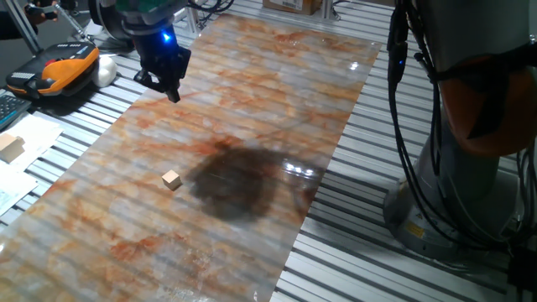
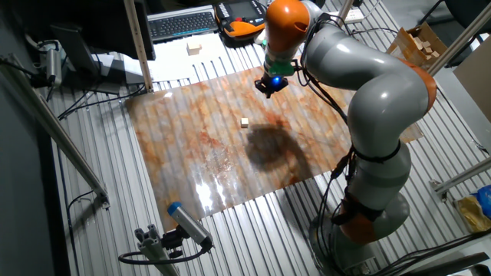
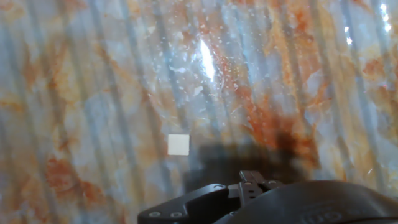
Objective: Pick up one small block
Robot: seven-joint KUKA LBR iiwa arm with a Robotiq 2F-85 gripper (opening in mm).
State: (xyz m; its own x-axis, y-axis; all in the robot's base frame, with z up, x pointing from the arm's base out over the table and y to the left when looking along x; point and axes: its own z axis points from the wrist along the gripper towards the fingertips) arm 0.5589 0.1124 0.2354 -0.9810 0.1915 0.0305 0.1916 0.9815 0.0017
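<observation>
The small block (image 1: pixel 172 179) is a tiny tan wooden cube lying alone on the marbled mat (image 1: pixel 277 92), just left of a dark patch. It also shows in the other fixed view (image 2: pixel 245 122) and in the hand view (image 3: pixel 178 144), below centre. My gripper (image 1: pixel 159 86) hangs above the mat's far left part, well away from the block and apart from it. It looks shut and empty. In the other fixed view the gripper (image 2: pixel 271 86) is up and to the right of the block. The hand view shows the hand's dark body (image 3: pixel 267 199) and the shut fingertips.
A larger pale wooden block (image 1: pixel 8 147) (image 2: pixel 193 48) lies off the mat on the slatted table, also seen near the keyboard. An orange and black device (image 1: pixel 59 67) sits beyond the mat's edge. A cardboard box of wooden pieces (image 2: pixel 418 42) stands beyond the mat's far end.
</observation>
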